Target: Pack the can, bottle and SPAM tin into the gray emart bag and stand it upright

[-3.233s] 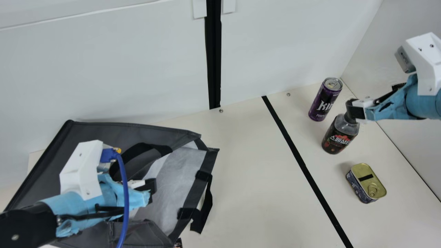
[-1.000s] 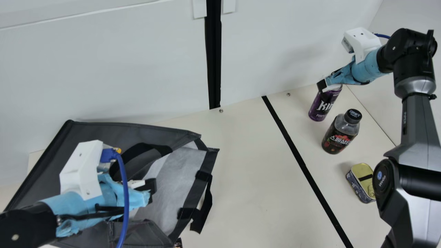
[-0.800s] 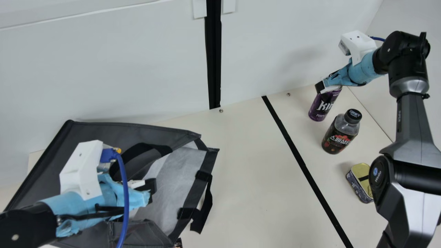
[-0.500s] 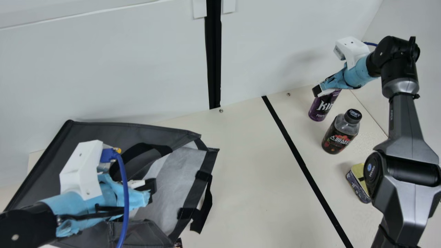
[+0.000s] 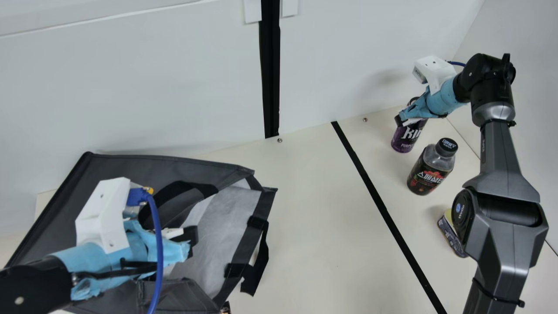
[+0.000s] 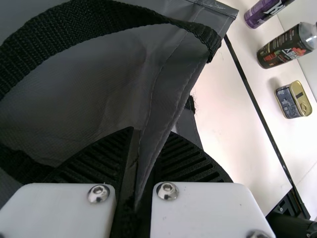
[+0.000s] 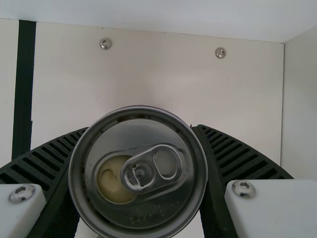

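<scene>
Can (image 5: 406, 141) stands on the bench (image 5: 314, 209), top up, long axis near vertical, between my right jaws, parted to its width and gripping it; my left jaws pinch gray bag (image 5: 130, 168) fabric.

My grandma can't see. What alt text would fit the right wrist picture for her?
A can with a silver top and pull tab is held between the black ribbed fingers of the right gripper. Around it are cream table, screws and a black stripe.
</scene>
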`<action>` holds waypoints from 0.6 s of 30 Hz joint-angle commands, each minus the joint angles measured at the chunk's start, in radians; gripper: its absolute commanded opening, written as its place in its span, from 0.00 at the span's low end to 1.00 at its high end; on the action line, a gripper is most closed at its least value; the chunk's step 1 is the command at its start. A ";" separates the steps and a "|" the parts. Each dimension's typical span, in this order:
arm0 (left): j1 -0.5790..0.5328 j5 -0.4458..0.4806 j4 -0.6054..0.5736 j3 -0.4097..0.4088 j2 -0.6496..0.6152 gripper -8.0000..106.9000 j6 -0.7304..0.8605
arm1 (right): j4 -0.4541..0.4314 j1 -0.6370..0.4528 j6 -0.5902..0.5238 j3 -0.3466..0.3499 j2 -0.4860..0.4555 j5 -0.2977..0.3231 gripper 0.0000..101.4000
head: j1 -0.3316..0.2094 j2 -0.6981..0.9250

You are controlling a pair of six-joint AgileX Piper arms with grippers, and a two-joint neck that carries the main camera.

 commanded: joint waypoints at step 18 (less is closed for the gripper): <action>0.000 0.000 0.000 0.000 0.000 0.00 0.000 | 0.029 0.025 -0.099 0.007 -0.073 0.001 0.00 | -0.023 -0.002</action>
